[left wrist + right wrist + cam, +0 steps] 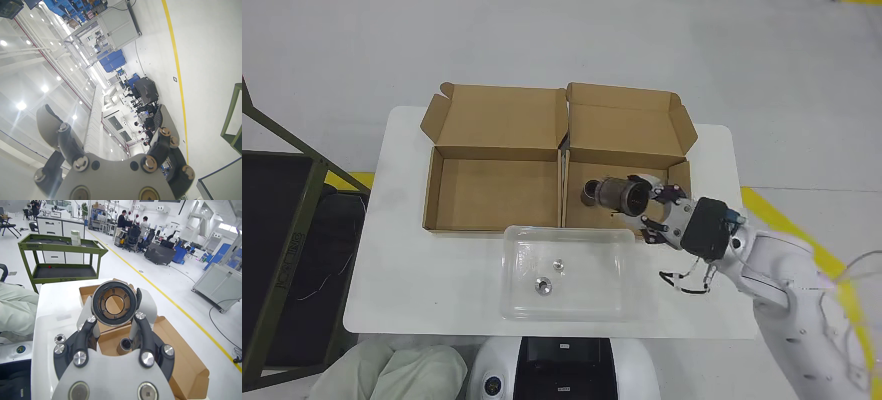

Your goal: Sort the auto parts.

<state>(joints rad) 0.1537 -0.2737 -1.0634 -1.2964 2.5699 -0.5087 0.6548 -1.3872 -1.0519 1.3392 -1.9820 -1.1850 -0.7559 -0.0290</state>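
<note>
Metal sleeve (114,323) is clamped in the right gripper (115,306) above the right cardboard box (628,166); the left gripper (104,111) is held spread and empty. If released high, the sleeve could be bounced out.

A wide dark metal ring (96,306) with small springs inside is gripped, its axis level, in the right tool (114,303) above the right brown cardboard box (170,336). A short dark tube (125,344) sits inside this box. Two small shiny metal pieces (542,286) lie in the clear plastic tray (512,300) just beside the box.
</note>
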